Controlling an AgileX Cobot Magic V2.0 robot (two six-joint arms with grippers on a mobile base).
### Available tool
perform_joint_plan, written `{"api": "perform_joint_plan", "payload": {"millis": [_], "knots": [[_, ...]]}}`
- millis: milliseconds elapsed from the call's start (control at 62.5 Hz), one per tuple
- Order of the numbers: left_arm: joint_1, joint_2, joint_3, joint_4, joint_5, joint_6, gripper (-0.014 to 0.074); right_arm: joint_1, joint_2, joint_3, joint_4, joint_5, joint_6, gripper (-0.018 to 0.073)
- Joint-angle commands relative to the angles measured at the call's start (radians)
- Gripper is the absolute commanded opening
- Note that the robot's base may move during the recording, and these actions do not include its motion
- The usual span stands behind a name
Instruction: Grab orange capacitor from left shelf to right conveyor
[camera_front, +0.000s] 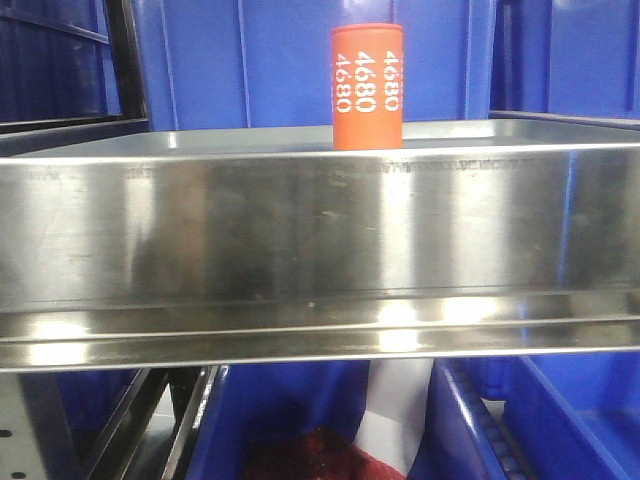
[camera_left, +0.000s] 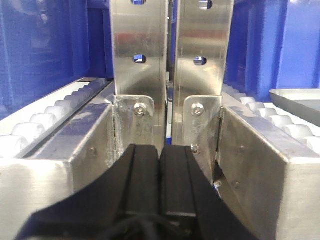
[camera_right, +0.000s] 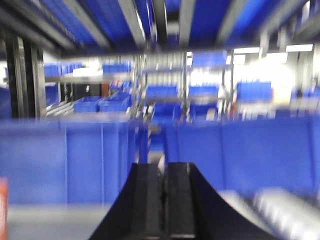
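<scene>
Blue bins (camera_front: 250, 60) behind left shelf (camera_front: 320, 230); orange capacitor (camera_front: 367, 87) upright upper centre, untouched. Left gripper (camera_left: 160, 149) and right gripper (camera_right: 162, 166) pinched together, empty. Pre-reach; next likely needs opening, then approach.

The orange capacitor (camera_front: 367, 87) stands upright on the left shelf (camera_front: 320, 230).

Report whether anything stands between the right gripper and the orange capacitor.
The left shelf's tall front lip covers the orange capacitor's base in the front view. In the blurred right wrist view, nothing visible lies between the right gripper and it.
</scene>
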Motion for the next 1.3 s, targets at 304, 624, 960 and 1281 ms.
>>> {"api": "perform_joint_plan", "payload": {"millis": [304, 624, 960, 1281], "knots": [[0.0, -0.008, 0.022, -0.003, -0.09, 0.0, -0.0126, 0.261, 0.587, -0.554, -0.195, 0.033, 0.121, 0.006], [0.0, -0.008, 0.022, -0.003, -0.09, 0.0, -0.0126, 0.619, 1.053, -0.835, -0.187, 0.173, 0.124, 0.0581], [0.0, -0.008, 0.022, -0.003, -0.09, 0.0, -0.0126, 0.626, 1.242, -0.897, -0.083, 0.2, 0.165, 0.0636], [0.0, -0.008, 0.022, -0.003, -0.09, 0.0, -0.0126, 0.626, 1.312, -0.897, -0.084, 0.295, 0.164, 0.0636]]}}
